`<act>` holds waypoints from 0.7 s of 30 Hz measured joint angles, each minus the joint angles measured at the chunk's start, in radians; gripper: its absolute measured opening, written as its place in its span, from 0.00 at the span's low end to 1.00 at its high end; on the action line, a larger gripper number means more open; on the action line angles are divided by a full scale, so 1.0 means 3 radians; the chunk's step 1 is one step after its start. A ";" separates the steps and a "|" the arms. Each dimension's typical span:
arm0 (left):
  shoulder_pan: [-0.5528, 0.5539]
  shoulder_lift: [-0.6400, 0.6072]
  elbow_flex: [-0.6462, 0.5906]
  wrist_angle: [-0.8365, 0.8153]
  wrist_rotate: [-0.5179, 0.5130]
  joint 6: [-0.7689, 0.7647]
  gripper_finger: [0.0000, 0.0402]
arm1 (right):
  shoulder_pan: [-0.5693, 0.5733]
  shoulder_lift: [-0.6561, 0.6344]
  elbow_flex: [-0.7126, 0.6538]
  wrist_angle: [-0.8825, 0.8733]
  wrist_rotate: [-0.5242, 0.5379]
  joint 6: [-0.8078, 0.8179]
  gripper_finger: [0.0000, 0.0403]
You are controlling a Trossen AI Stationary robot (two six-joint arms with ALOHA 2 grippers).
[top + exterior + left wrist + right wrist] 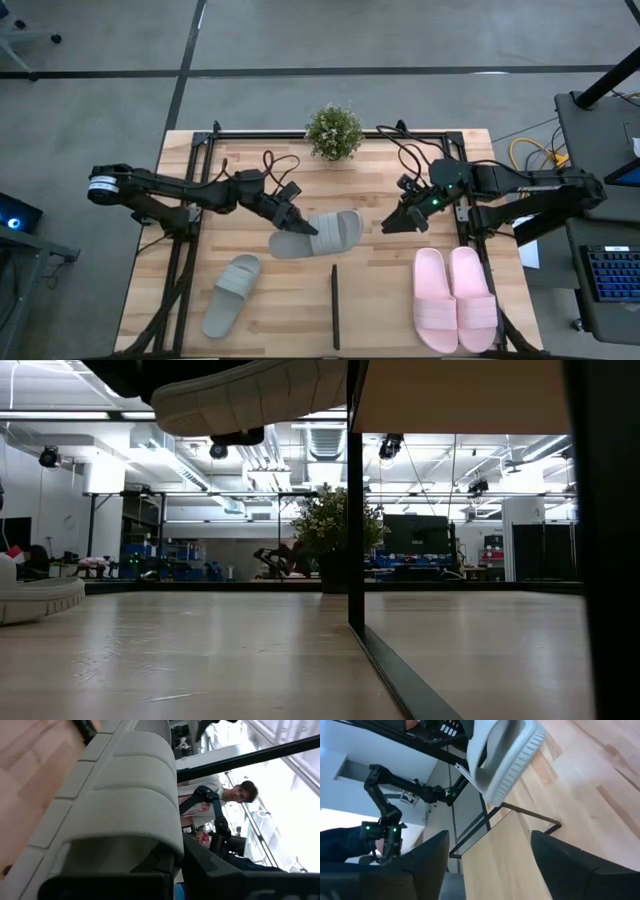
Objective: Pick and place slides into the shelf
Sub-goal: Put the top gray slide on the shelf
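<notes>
Nearest the table's front edge, the pale pink pair of soft one-strap slides (455, 299) lies side by side on the right. A single grey-green slide (231, 294) rests flat on the left of the wooden plank table (384, 310). Between them the shelf's left edge shows from above as a thin dark strip (334, 305); in the low view the shelf is a level pale wooden board overhead with a black frame.

Farther back, near the table's middle, the left pincer (297, 222) is clenched on the strap edge of the second grey-green slide (322, 233). The low view shows this slide's ribbed sole (250, 398) raised above the table, and its textured strap (131, 800) fills the left wrist view.

Just to its right, the right pincer (394, 222) hovers over the boards with its fingers (427, 851) spread and nothing between them.

At the far edge stands a small leafy green potted plant (334, 132).
</notes>
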 joint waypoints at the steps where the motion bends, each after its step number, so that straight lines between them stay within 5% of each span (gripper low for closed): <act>1: 0.0000 0.0000 0.0007 -0.0036 0.0002 -0.0001 0.00 | -0.0013 0.0017 0.0000 0.0001 -0.0002 0.0020 0.69; 10: 0.0004 0.0003 0.0167 -0.0195 0.0062 0.0087 0.00 | -0.0160 0.0087 -0.0003 0.0006 -0.0072 0.0103 0.78; 21: 0.0024 0.0034 0.0216 -0.0312 0.0080 0.0091 0.00 | -0.0174 0.0470 -0.0003 0.0415 -0.0206 0.0096 0.77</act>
